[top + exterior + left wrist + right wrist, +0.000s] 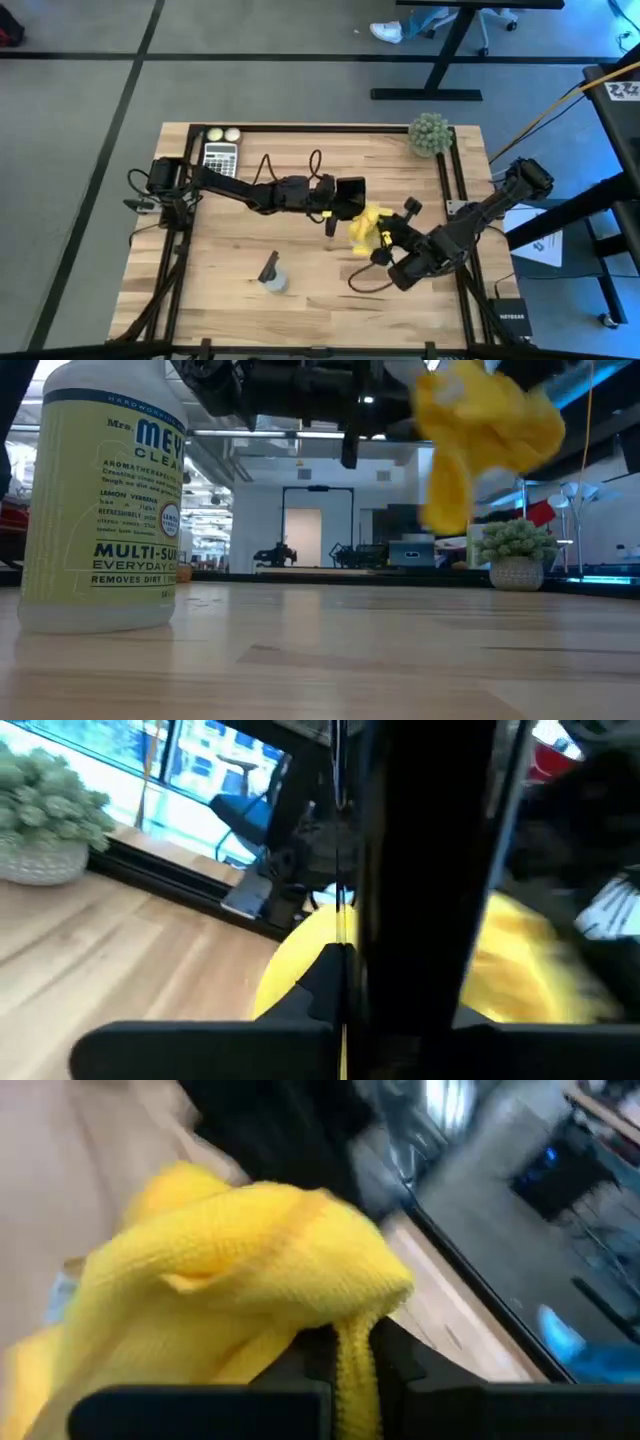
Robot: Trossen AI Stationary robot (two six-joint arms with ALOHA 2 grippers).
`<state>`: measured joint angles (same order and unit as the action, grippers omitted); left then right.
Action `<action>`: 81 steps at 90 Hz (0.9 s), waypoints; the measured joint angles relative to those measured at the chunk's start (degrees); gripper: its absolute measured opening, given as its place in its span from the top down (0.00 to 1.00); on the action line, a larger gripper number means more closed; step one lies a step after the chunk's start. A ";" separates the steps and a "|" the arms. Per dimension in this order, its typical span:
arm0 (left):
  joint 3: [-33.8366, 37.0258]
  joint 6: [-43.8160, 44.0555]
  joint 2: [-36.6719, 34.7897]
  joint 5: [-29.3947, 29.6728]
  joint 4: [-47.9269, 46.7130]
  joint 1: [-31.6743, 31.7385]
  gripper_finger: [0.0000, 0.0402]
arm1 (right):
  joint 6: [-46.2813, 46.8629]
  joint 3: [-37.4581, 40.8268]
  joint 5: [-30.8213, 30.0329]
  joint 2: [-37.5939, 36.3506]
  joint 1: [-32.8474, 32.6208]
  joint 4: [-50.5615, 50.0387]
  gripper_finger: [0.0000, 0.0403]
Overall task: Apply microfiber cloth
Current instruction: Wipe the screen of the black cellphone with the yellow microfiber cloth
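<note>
Yellow microfiber cloth (364, 229) hangs mid-frame, pinched in your right gripper (352, 1355); the left gripper (345, 197) clamps a black phone (351, 192). Wipe its face with gentle, flat strokes.

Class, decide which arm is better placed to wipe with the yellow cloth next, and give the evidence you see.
Right. The right claw is shut on the microfiber cloth, raised off the table. The left claw holds a black smartphone beside it, likely presenting it for wiping.

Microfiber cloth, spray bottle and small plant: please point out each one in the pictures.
microfiber cloth (250, 1250): right wrist view, on its bunched top fold.
spray bottle (105, 500): low view, on its label.
small plant (430, 133): high view, on its green top.
</note>
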<state>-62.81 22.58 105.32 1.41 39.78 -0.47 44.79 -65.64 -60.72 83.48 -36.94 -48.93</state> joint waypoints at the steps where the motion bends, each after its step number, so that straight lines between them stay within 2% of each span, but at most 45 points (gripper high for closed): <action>1: 0.00 0.04 0.00 0.18 -0.06 0.00 0.98 | -1.23 -0.01 -0.12 0.00 -0.06 1.45 0.99; 12: 0.00 1.43 0.00 1.78 0.38 -0.15 0.98 | -14.47 0.72 1.52 0.71 1.42 15.75 0.99; 17: 0.00 1.49 0.00 1.18 1.34 -0.39 0.98 | -18.03 1.44 2.81 1.61 3.19 19.14 0.99; 32: 0.11 -0.57 0.02 0.35 3.75 -1.24 0.98 | -21.36 1.63 3.93 4.60 8.15 19.53 0.99; 45: 0.11 -1.42 0.02 0.70 3.26 -1.25 0.98 | -19.41 1.52 2.34 4.32 8.65 13.61 0.99; 55: 0.07 -2.01 0.02 0.10 2.63 -1.18 0.98 | -12.34 1.49 1.71 1.84 6.96 3.93 0.99; 69: 0.06 -2.30 0.02 -2.09 2.29 -1.34 0.98 | 6.27 1.66 1.92 -0.47 4.29 -17.90 0.99; 75: 0.00 -2.76 0.01 -2.89 2.33 -1.61 0.98 | 14.81 1.67 4.00 -1.04 3.03 -26.49 0.99; 81: 0.00 -3.38 0.00 -3.39 1.72 -1.72 0.98 | 20.17 1.67 9.50 -1.38 1.52 -32.71 0.99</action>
<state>-62.81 19.20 105.32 -1.98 41.51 -2.19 64.96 -63.96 -51.22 82.11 -35.42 -81.64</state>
